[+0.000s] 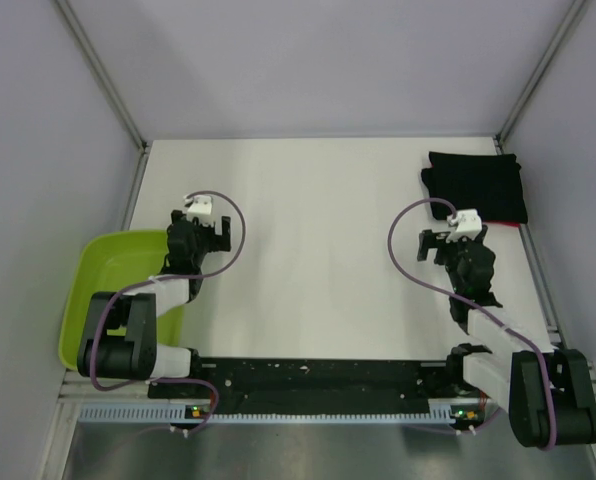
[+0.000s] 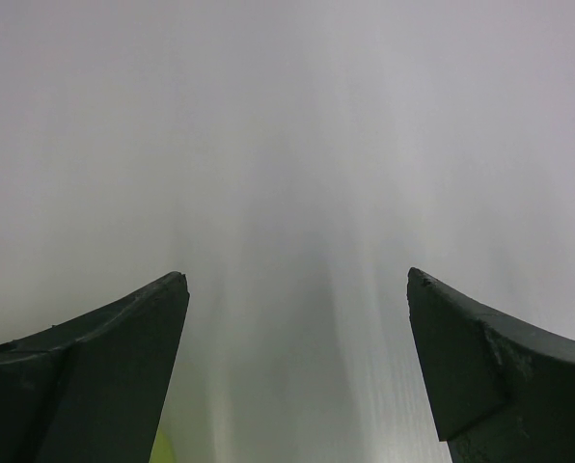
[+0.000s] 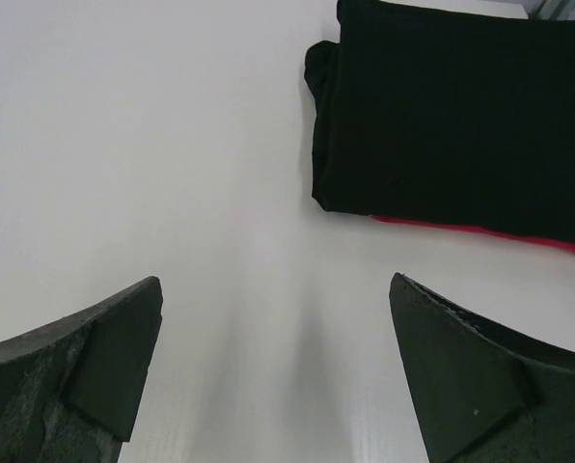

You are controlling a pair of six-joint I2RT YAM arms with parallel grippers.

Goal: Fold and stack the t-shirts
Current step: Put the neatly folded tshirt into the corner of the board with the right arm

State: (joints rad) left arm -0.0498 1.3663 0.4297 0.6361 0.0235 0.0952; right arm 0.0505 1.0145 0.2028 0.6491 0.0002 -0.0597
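A folded black t-shirt (image 1: 476, 186) lies at the table's far right, on top of a red t-shirt (image 1: 506, 223) whose edge peeks out at its near side. The right wrist view shows the black t-shirt (image 3: 461, 116) with the red t-shirt's strip (image 3: 500, 234) under it, ahead and to the right. My right gripper (image 1: 446, 236) is open and empty, just short of the stack; its jaws stand wide over bare table (image 3: 276, 289). My left gripper (image 1: 200, 218) is open and empty over the left side of the table (image 2: 297, 280).
A lime-green tray (image 1: 113, 280) sits at the near left, beside the left arm. Grey walls close in the table on three sides. A black rail with the arm bases runs along the near edge.
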